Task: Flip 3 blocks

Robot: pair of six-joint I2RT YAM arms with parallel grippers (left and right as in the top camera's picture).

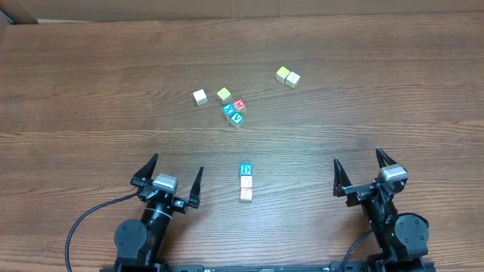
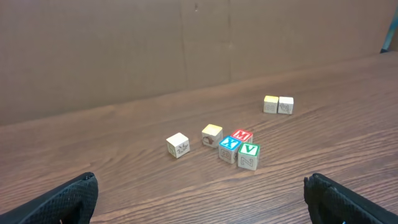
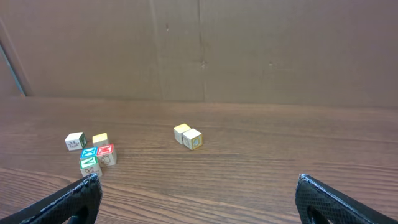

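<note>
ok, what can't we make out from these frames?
- D block, whitish block, reddish block: overhead only; both wrist views miss them.
- Top markings on the whitish and reddish ones: too small overhead.
- All undersides: hidden against the table.
- Left gripper, right gripper: mostly cropped by the bottom edge in wrist views.

The table (image 1: 91, 91) is carrying three blocks (image 1: 246, 182) in a row toward its near edge. A cluster (image 1: 234, 111) and a pair (image 1: 287, 76) of cubes are sitting farther back, around the middle.
</note>
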